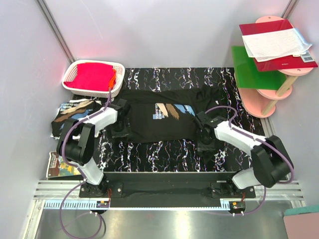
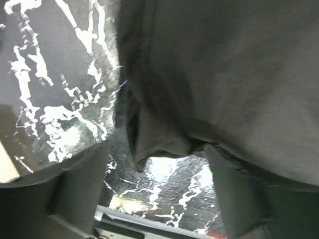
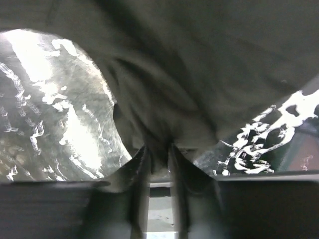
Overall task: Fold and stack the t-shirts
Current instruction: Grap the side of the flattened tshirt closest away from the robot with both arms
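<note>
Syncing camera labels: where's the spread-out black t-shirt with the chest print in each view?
Top camera: the t-shirt lies flat at the centre, print up.
Left wrist: its dark cloth fills the upper right; the print is not visible.
Right wrist: the cloth covers the top and centre, bunching down toward the bottom middle.
Shared landmark: the black, white-veined table mat.

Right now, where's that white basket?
In the overhead view, the white basket sits at the far-left corner of the marbled mat, beyond the spread t-shirt.
</note>
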